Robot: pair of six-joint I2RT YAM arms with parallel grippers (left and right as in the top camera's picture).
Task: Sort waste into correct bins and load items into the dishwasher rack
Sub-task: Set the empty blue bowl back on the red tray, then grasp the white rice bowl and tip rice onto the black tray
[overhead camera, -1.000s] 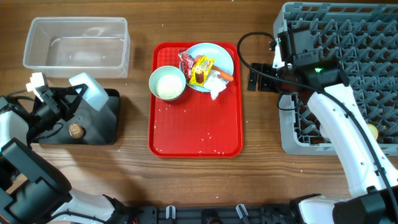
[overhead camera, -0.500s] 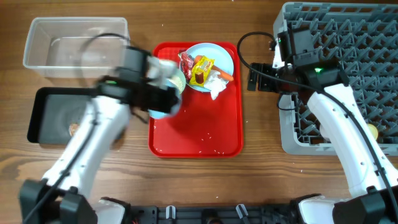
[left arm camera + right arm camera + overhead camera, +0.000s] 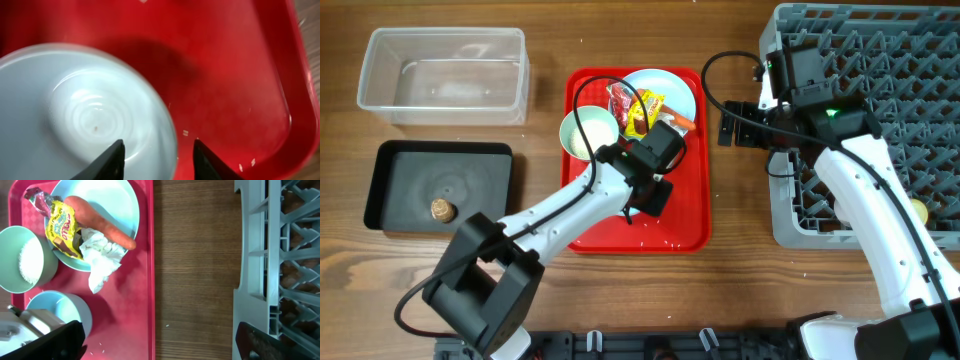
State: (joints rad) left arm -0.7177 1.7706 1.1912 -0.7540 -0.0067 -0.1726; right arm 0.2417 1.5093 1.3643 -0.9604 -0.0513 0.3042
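My left gripper (image 3: 650, 195) (image 3: 157, 161) is low over the flat red tray (image 3: 620, 235). It is open, and its fingers straddle the rim of an empty light-blue bowl (image 3: 75, 110) (image 3: 60, 311) that rests on the tray. A second light-blue bowl (image 3: 588, 133) holds white rice. The light-blue plate (image 3: 675, 88) carries red and yellow wrappers (image 3: 642, 108), a carrot piece (image 3: 100, 222) and crumpled tissue (image 3: 102, 255). My right gripper (image 3: 728, 125) (image 3: 157, 340) is open and empty over the bare wood beside the grey dishwasher rack (image 3: 790, 215).
The clear tub (image 3: 370, 75) stands at the back left. The black tray (image 3: 390, 190) in front of it holds a small brown lump (image 3: 441, 209). Loose rice grains (image 3: 655, 225) lie on the red tray. Something yellow (image 3: 918, 210) sits in the rack's right side.
My left arm swung from over the black tray rightwards to the red tray, bringing the empty bowl with it. The right arm has not moved.
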